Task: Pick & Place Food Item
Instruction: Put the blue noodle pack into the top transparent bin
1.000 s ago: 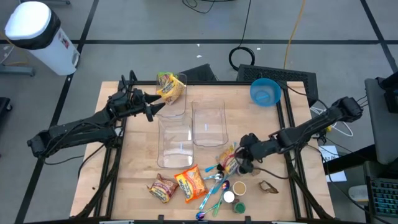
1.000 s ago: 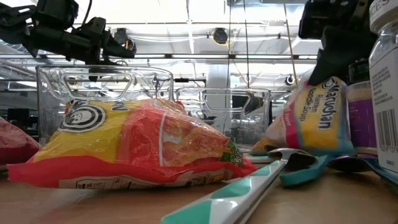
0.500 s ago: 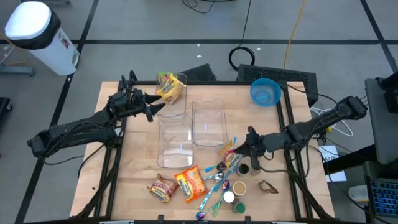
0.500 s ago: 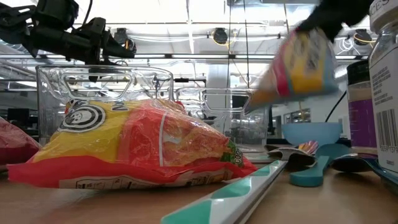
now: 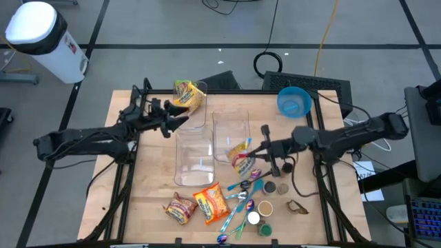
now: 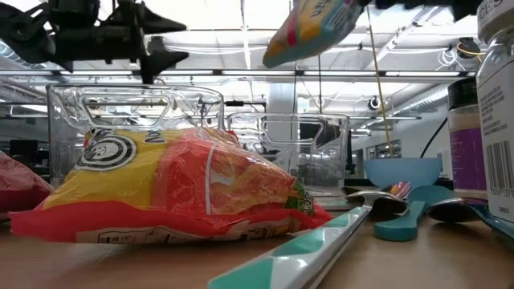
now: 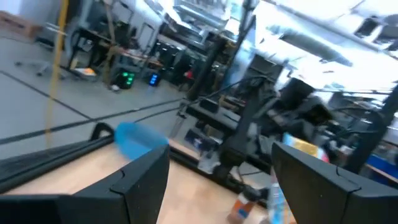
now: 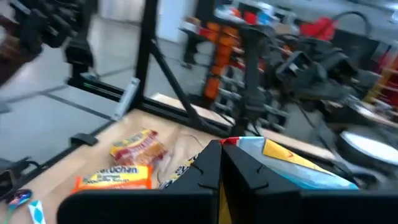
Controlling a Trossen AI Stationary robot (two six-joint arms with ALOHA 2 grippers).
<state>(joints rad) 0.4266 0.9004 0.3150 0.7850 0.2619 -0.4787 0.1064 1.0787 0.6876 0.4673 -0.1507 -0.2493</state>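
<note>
My right gripper (image 5: 258,149) is shut on a yellow, red and blue noodle packet (image 5: 240,156), held in the air over the near right corner of the right clear container (image 5: 231,118). In the low view the packet (image 6: 312,22) hangs high above the table. My left gripper (image 5: 176,122) stands open beside the far left clear container (image 5: 195,117), in which a yellow packet (image 5: 187,96) leans against the far rim. A third clear container (image 5: 194,160) stands nearer. An orange packet (image 5: 213,202) and a brown-red packet (image 5: 180,208) lie flat on the table. My right gripper pinches one end of the noodle packet (image 8: 250,147) between its two shut fingers (image 8: 219,167). The fingers lie about level and come from the table's right side. The packet is lifted clear and sticks out past the fingertips toward the table's left.
Spoons and a toothbrush (image 5: 239,200) lie near the front, with small jars and lids (image 5: 265,208) beside them. A blue bowl (image 5: 294,101) sits at the far right corner. A dark loop (image 5: 298,206) lies near the right edge.
My right gripper has lifted the noodle packet off the table by the spoons, risen, and carried it toward the far left, over the right container's corner, rolling its wrist on the way. My left gripper has tipped upward and shifted a little toward the right, still open.
</note>
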